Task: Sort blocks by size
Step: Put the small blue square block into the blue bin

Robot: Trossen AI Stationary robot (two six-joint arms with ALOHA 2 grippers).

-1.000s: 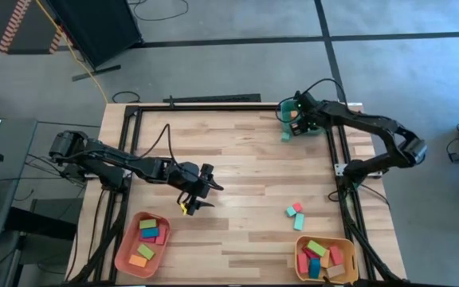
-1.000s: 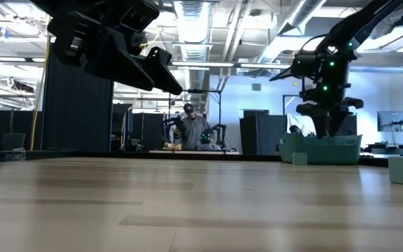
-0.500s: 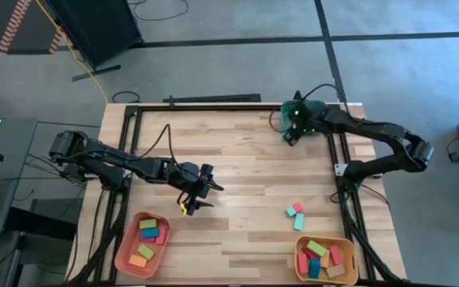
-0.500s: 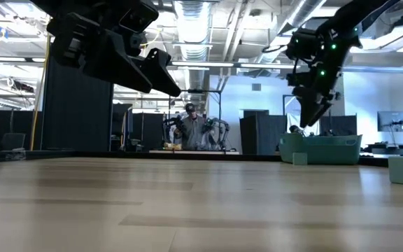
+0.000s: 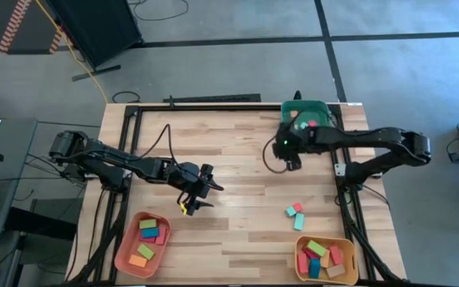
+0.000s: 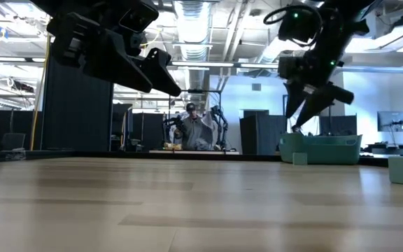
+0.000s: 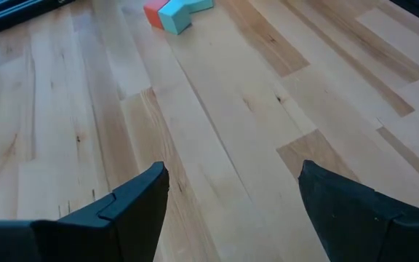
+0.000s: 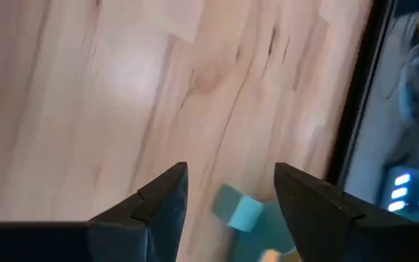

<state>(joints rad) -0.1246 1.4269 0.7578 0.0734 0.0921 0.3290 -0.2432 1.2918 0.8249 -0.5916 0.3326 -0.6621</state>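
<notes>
My left gripper (image 5: pixel 202 193) hangs open and empty above the table left of centre; its wrist view (image 7: pixel 233 171) looks over bare wood toward a red and a teal block (image 7: pixel 167 11). My right gripper (image 5: pixel 285 148) is open and empty above the table, just near-side of the green tray (image 5: pixel 319 107), which holds a few blocks (image 5: pixel 310 123). A teal block (image 8: pixel 238 211) lies on the wood beyond its fingers (image 8: pixel 230 175). A red block (image 5: pixel 292 210) and a teal block (image 5: pixel 299 222) lie loose at the near right.
A salmon tray (image 5: pixel 124 257) with several blocks stands at the near left, a yellow tray (image 5: pixel 300 263) with several blocks at the near right. A black frame rail (image 5: pixel 337 159) runs along the table's right side. In the low view a person (image 6: pixel 200 131) shows far behind.
My right gripper has left the green tray at the far right corner and gone toward the table's near edge and a little left, turning as it went. The left arm has kept still.
</notes>
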